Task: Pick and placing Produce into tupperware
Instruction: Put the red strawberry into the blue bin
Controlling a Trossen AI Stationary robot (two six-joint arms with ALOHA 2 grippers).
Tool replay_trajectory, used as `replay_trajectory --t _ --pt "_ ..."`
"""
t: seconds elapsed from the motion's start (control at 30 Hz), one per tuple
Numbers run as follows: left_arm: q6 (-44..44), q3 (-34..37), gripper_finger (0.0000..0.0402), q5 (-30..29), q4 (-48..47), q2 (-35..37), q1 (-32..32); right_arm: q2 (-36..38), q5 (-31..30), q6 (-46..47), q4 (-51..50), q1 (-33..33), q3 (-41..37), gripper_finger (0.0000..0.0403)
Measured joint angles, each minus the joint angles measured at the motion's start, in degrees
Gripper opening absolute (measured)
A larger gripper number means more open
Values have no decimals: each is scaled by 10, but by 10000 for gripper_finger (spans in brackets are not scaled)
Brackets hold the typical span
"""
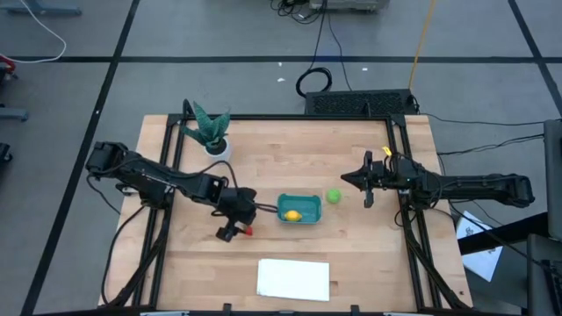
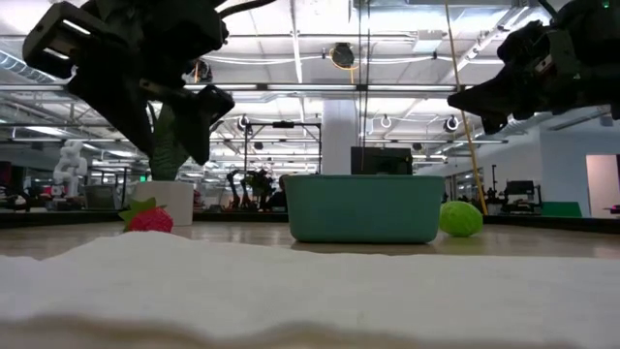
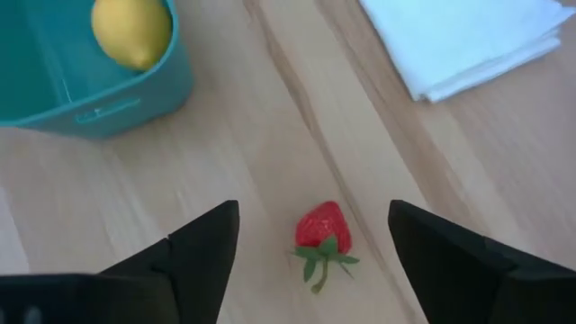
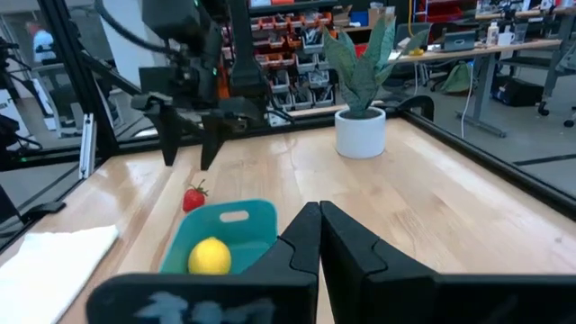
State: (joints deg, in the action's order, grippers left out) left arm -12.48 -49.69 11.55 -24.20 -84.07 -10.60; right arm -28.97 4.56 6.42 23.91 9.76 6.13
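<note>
Beneath spread left gripper [image 3: 310, 247], small red plastic strawberry [image 3: 321, 229] (light, stiff, prob slick): pinch across body, not leaves; right gripper [image 1: 367, 182] pressed together.

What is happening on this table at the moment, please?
A two-armed robot is putting toy produce into a small teal plastic tub. The yellow toy lemon already lies inside. The left gripper hangs open over the red toy strawberry, which lies on the wooden table beside the tub. The round green ball waits on the tub's other side, near the shut right gripper.
</note>
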Motion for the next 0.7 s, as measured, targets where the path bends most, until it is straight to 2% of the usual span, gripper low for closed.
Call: replay_trajectory --t 0.23,0.7 --pt "-5 0 278 5 14 -38 -5 0 0 5 54 0 -24 0" --pt "-21 0 278 9 12 -123 -16 0 0 9 54 0 -25 0"
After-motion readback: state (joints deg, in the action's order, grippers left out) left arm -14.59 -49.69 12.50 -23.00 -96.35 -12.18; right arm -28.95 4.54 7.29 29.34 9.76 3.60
